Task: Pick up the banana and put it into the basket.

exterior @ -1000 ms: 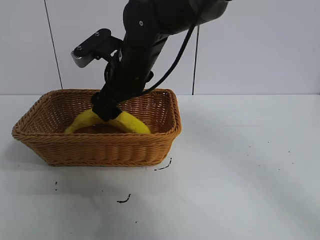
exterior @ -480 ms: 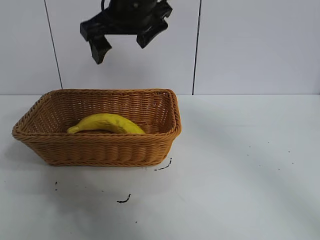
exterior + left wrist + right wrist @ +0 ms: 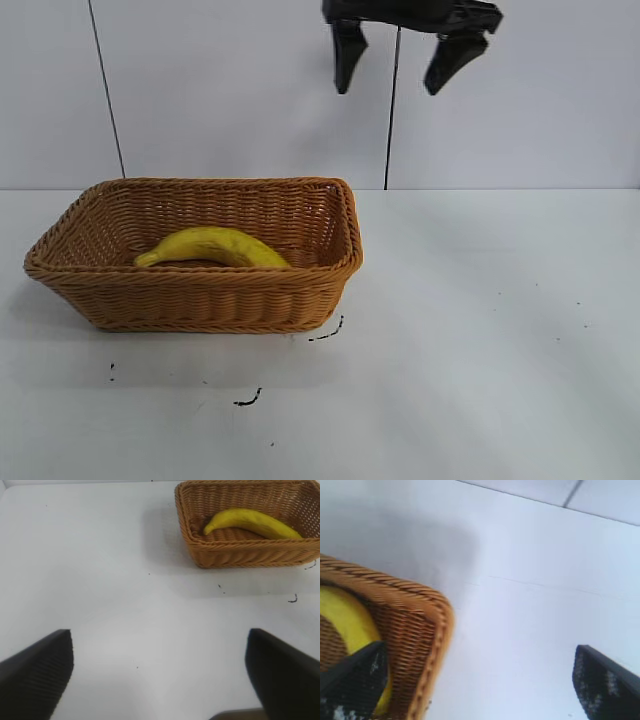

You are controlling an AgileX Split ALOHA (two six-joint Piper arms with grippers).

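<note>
The yellow banana (image 3: 213, 246) lies inside the orange-brown wicker basket (image 3: 200, 295) at the table's left. Both also show in the left wrist view, the banana (image 3: 252, 522) in the basket (image 3: 240, 557), and in the right wrist view, the banana (image 3: 347, 625) behind the basket's rim (image 3: 427, 630). My right gripper (image 3: 397, 62) hangs open and empty high above the table, up and to the right of the basket; its jaws stand wide apart in the right wrist view (image 3: 480, 680). My left gripper (image 3: 160, 672) is open and empty over bare table, far from the basket, outside the exterior view.
The white table (image 3: 480, 330) stretches to the right of the basket. Small dark marks (image 3: 248, 400) lie on it in front of the basket. A white wall with a dark vertical seam (image 3: 106, 90) stands behind.
My right gripper let go of the banana in the basket, rose out of it and moved up and to the right. The banana now lies free in the basket.
</note>
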